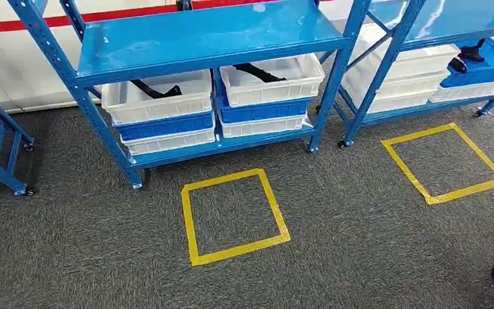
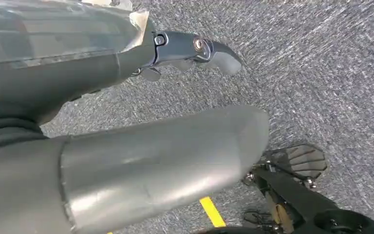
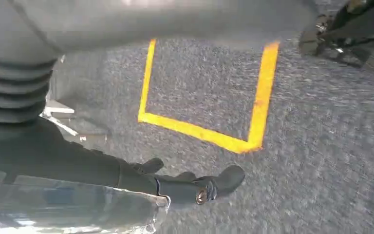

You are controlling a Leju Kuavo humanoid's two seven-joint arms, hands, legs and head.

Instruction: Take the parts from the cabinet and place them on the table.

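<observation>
Both hands hang over grey carpet — left hand (image 2: 195, 51) and right hand (image 3: 195, 187) released, holding nothing — facing the blue cabinet (image 1: 212, 38) with binned black parts (image 1: 154, 90)

Two yellow tape squares (image 1: 234, 216), three shelving racks (image 1: 212, 38)

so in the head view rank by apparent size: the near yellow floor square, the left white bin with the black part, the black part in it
1. yellow floor square
2. left white bin
3. black part

The square lies nearer the camera, which inflates it.
</observation>
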